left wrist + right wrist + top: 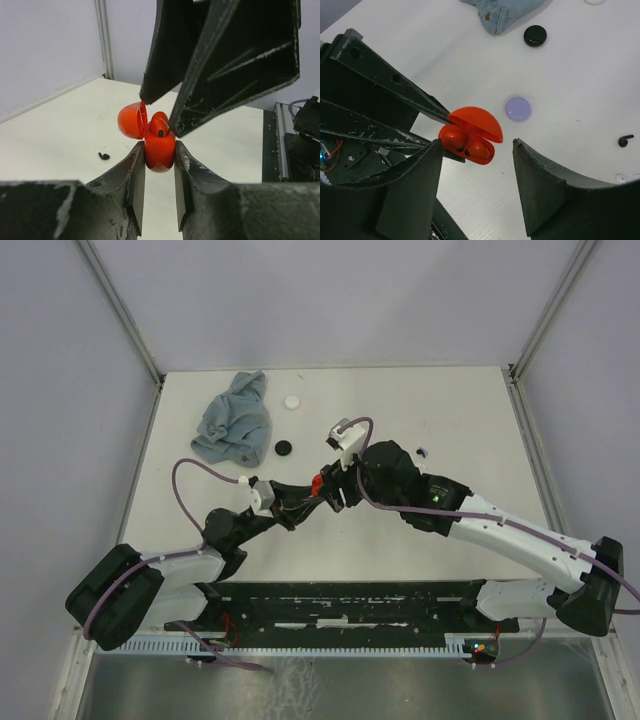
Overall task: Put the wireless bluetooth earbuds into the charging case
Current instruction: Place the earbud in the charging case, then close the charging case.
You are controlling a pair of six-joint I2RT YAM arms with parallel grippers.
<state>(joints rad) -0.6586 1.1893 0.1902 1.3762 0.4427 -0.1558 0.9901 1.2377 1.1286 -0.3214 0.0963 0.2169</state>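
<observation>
A red charging case (160, 152) hangs above the table with its lid (132, 120) swung open. My left gripper (159, 146) is shut on the case body from both sides. Two red earbuds (454, 140) (481, 148) sit side by side in the case (485, 158), dark tips showing. My right gripper (476, 144) stands open right over the case, with one fingertip (436, 148) close to the case and nothing between its fingers. In the top view the two grippers meet at the case (316, 483) in the middle of the table. A tiny black earbud (623, 141) lies loose on the table.
A crumpled blue cloth (235, 420) lies at the back left. Near it are a white disc (291, 401) and a black disc (284, 448). A lavender disc (518, 109) lies just beyond the case. A small pale bit (423, 451) rests by the right arm.
</observation>
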